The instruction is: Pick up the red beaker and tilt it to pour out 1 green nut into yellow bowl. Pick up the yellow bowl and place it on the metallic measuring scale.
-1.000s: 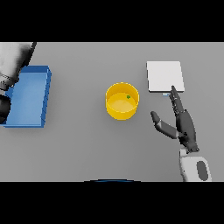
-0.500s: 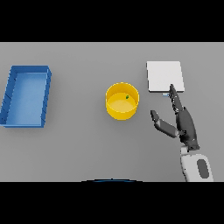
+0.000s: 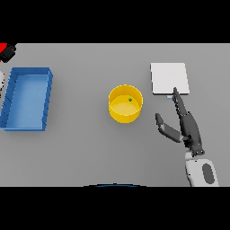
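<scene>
The yellow bowl [image 3: 122, 113] stands at the table's middle with one small green nut [image 3: 130, 99] inside it. The metallic measuring scale [image 3: 169, 78], a flat pale square, lies to the bowl's right and a little farther back. My right hand [image 3: 190, 130] is open to the right of the bowl, its fingertips reaching the scale's near edge and its thumb spread toward the bowl without touching it. At the far left edge a sliver of the red beaker [image 3: 2, 47] shows beside a dark part of my left hand [image 3: 9, 52]; the rest is out of view.
A blue tray [image 3: 27, 71] lies at the left side of the table with nothing visible in it. Part of my white left arm [image 3: 1, 81] shows at the edge beside it.
My left arm left the view from over the tray's left side, and now shows at the upper left edge with the red beaker. The right hand has stayed at the scale.
</scene>
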You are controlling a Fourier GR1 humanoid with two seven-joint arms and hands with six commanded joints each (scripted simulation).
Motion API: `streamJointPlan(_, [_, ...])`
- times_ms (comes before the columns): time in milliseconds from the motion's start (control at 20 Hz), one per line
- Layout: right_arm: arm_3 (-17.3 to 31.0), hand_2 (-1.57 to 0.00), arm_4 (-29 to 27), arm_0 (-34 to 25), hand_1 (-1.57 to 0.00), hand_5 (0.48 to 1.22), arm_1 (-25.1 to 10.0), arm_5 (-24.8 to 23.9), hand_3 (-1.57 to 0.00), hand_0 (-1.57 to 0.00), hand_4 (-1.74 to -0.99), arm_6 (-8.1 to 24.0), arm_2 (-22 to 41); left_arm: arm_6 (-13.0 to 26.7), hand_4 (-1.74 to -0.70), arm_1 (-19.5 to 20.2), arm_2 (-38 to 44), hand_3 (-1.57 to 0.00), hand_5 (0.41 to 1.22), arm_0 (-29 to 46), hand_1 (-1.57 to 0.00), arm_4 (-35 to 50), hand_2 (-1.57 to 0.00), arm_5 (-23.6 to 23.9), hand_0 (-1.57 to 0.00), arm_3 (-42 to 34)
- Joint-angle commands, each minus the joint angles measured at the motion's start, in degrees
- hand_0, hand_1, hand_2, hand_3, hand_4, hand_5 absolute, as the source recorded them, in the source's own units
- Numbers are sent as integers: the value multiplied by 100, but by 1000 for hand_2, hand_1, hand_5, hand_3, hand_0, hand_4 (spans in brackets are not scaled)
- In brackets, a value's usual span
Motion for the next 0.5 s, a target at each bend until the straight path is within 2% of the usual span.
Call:
streamJointPlan(0, [31,1,52,-14,1,676,-1,-42,1,1,-1166,6,0,158,-1741,-59,-28,-1570,1221,315,-1571,82,-1571,61,-1571,-379])
streamJointPlan(100, [-6,1,27,52,1,676,-33,-23,1,1,-1174,-23,-19,463,-1741,-140,-98,-1571,1151,940,-1571,274,-1571,85,-1571,-1263])
streamJointPlan(300, [73,1,18,43,1,671,-57,5,1,1,-1157,-37,-32,1259,-1741,-141,-160,-1571,925,1805,-1571,458,-1571,161,-1571,-2557])
streamJointPlan(350, [141,1,-49,-18,1,669,-53,24,1,1,-1155,3,-78,1475,-1655,-146,-166,-1571,868,1921,-1571,505,-1571,127,-1571,-2767])
streamJointPlan(400, [98,1,-55,-29,1,670,-3,25,1,1,-1155,-39,-39,1618,-1521,-124,-219,-1525,818,2049,-1571,551,-1526,4,-1571,-3098])
streamJointPlan(450, [80,1,-52,-31,1,670,0,16,1,1,-1153,-26,-40,1507,-1369,-49,-263,-1318,774,2186,-1344,650,-1276,-266,-1469,-3330])
